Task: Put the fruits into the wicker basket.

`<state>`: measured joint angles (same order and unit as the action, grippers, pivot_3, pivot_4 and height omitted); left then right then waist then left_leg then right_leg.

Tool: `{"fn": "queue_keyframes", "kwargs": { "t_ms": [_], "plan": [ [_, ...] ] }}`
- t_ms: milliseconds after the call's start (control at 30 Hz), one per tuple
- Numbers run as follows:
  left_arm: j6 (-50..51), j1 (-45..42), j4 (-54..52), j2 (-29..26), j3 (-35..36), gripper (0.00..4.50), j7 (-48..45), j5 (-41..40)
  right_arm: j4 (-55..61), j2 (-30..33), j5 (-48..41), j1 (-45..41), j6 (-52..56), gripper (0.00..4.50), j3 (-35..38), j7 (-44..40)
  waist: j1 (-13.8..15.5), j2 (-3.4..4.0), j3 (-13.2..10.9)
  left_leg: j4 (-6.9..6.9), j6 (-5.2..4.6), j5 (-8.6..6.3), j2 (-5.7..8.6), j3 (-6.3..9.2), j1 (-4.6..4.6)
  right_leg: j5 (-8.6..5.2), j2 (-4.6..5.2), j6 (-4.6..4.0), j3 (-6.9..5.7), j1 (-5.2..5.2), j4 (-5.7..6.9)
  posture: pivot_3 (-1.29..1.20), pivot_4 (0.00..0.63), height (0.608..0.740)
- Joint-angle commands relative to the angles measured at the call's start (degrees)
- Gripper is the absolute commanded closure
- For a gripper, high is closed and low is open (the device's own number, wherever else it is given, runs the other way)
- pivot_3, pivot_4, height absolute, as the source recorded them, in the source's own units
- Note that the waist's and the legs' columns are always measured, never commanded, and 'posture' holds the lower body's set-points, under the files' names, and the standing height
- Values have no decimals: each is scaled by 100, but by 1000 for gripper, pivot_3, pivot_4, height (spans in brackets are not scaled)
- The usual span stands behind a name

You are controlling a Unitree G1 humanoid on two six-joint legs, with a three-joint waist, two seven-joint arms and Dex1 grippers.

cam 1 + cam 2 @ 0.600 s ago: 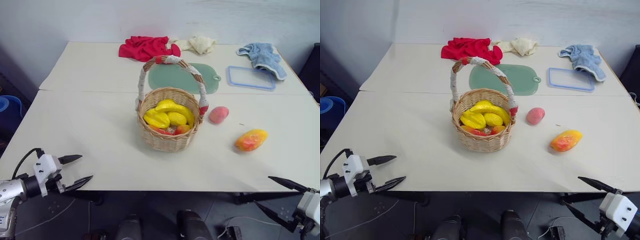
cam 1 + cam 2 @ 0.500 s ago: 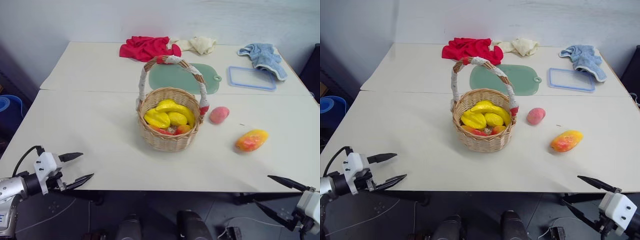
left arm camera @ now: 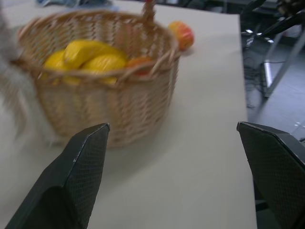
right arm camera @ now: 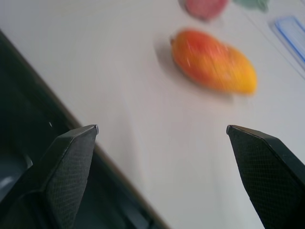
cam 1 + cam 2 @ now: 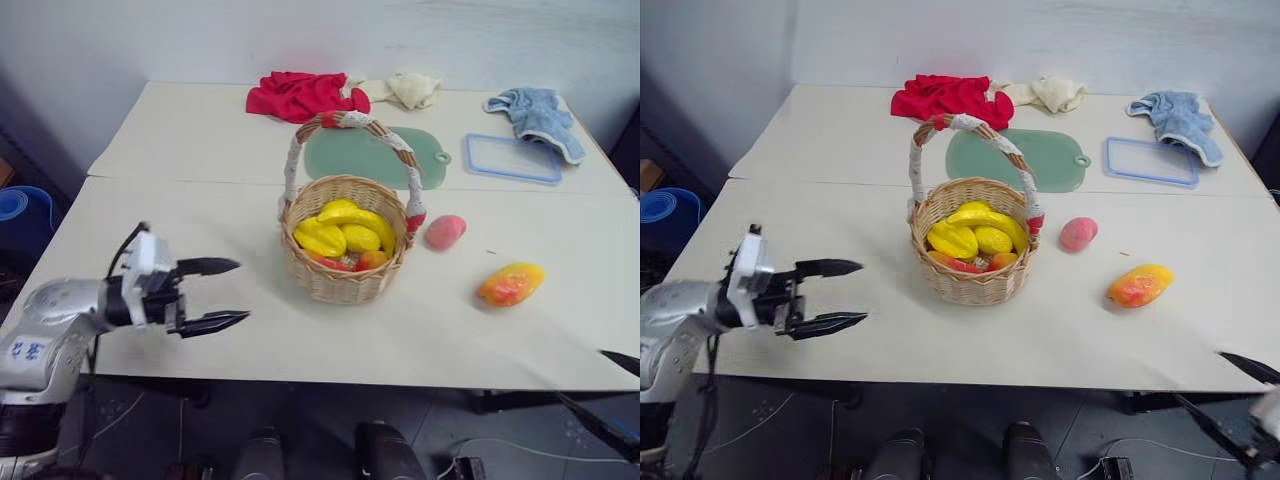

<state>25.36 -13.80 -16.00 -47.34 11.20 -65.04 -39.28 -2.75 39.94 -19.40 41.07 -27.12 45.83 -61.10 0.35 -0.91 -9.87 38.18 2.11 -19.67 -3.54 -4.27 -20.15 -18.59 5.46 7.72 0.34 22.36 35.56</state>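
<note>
The basket (image 5: 345,245) stands upright near the middle of the table (image 5: 200,220), round, tan and woven, with a tall arched handle (image 5: 352,125) wrapped in white and tipped red where it meets the rim. Bright yellow fruits (image 5: 340,228) and some red-orange pieces fill its bowl. The peach (image 5: 444,231), small, round and pink, lies on the table just beside the basket at its 3 o'clock, apart from the rim. The mango (image 5: 510,284), oval, orange-yellow with a red blush, lies on its side at about 4 o'clock from the basket, farther out than the peach and nearer the front edge.
</note>
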Motion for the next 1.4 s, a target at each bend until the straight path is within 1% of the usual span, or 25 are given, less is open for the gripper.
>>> {"fn": "queue_keyframes", "kwargs": {
  "t_ms": [33,133,200,233,300,367,433,467,500,567,633,733,833,867,900,967,1000,1100,1233,1333,1400],
  "plan": [
    [252,-288,-413,191,-30,0,219,-394,-796,323,217,-109,-725,26,201,-75,-81,4,2,0,0,0,-1,-6,3,0,-1,0,4,-1,1,0,150,740],
    [298,-400,-404,204,-174,0,102,-336,-1064,883,279,-740,-860,26,-13,-56,-257,10,-1,-1,2,1,-1,-21,9,0,-2,0,20,-16,6,0,150,740],
    [352,-531,-387,270,-161,0,177,-402,-1118,1351,355,-1207,-829,26,-280,-182,-344,14,-18,-8,12,1,-1,-17,60,0,-14,0,37,-52,3,0,150,740],
    [396,-593,-381,305,-131,0,225,-453,-1057,1555,249,-1515,-574,26,-432,-218,-357,18,-16,-15,17,-3,-1,-14,99,-2,-17,-2,40,-86,-3,0,150,740],
    [471,-639,-414,372,-46,0,345,-551,-681,2016,-106,-2193,235,26,-887,-373,-356,28,-16,-15,20,-6,-1,7,103,-3,-32,-3,50,-89,-3,0,150,740],
    [530,-646,-448,420,0,0,436,-610,-184,2338,-516,-2689,1336,26,-1320,-467,-338,32,-22,-9,29,-9,-3,35,102,-3,-53,-2,70,-80,-1,0,150,740],
    [555,-580,-523,492,35,0,551,-641,435,2631,-944,-3965,3097,26,-2250,-52,-316,29,-24,-8,31,-10,-9,64,105,-3,-75,-2,86,-72,-2,0,150,740],
    [579,-548,-558,522,54,0,590,-670,535,2609,-892,-4700,3690,26,-2703,200,-319,27,-25,0,37,-14,-16,67,99,-3,-85,-3,95,-62,0,0,150,740],
    [598,-531,-578,544,63,0,616,-689,584,2575,-823,-5213,4106,26,-3008,367,-324,24,-28,2,39,-14,-17,69,97,-3,-88,-3,102,-56,3,0,150,740],
    [570,-519,-593,614,77,0,663,-699,193,2116,-192,-6787,5181,26,-3923,924,-316,24,-31,5,43,-17,-11,61,91,-3,-90,-3,128,-34,13,0,150,740],
    [523,-517,-575,668,95,0,718,-668,-254,1647,177,-7935,6204,26,-4671,1186,-284,22,-32,10,45,-18,-9,51,68,-3,-93,-4,147,2,30,0,150,740],
    [399,-505,-534,664,110,0,775,-500,-1040,901,417,-8787,6484,26,-5005,1444,-212,24,-31,27,44,-17,-11,55,13,-3,-98,-4,149,54,41,0,150,740],
    [307,-503,-470,684,155,0,864,-436,-1664,341,501,-9247,6574,26,-5018,1609,-187,25,-30,95,34,-22,-11,60,-100,3,-98,6,150,161,122,0,150,740],
    [241,-490,-461,683,151,0,882,-374,-1979,112,440,-9420,6733,26,-4920,1718,-195,25,-30,106,28,-26,-7,56,-123,13,-92,20,152,192,153,0,150,740],
    [162,-496,-438,707,163,0,930,-312,-2309,-71,452,-9572,6706,26,-4865,1806,-197,25,-30,105,26,-27,-2,48,-138,16,-86,25,154,210,152,0,150,740],
    [-75,-573,-312,800,222,0,1063,-152,-2886,-237,802,-9749,6226,26,-5055,1936,-215,25,-30,105,25,-27,-2,41,-142,18,-86,28,152,212,146,0,150,740],
    [-65,-653,-251,864,277,0,1165,-211,-3154,-318,907,-9847,5977,26,-5088,1991,-218,25,-30,104,25,-27,-2,37,-142,18,-86,29,152,212,141,0,150,740],
    [-57,-769,-166,874,297,0,1190,-230,-3967,-552,1072,-10189,5641,26,-5036,2109,-258,24,-30,105,28,-26,-5,32,-138,18,-90,28,153,211,139,0,150,740],
    [-45,-991,-39,936,341,0,1289,-303,-4702,-689,1188,-10485,5708,26,-5100,1821,-355,25,-30,106,28,-24,-5,32,-135,19,-90,27,155,210,148,0,150,740],
    [-48,-1107,25,964,281,0,1263,-290,-4922,-787,1142,-10580,5760,26,-5019,1639,-395,25,-30,104,28,-24,-6,33,-129,20,-90,30,155,210,157,0,150,740],
    [-71,-1147,60,983,229,0,1241,-247,-4826,-804,1102,-10551,5923,26,-5017,1429,-424,25,-30,102,28,-24,-8,34,-128,20,-90,30,154,210,157,0,150,740]
  ]
}}
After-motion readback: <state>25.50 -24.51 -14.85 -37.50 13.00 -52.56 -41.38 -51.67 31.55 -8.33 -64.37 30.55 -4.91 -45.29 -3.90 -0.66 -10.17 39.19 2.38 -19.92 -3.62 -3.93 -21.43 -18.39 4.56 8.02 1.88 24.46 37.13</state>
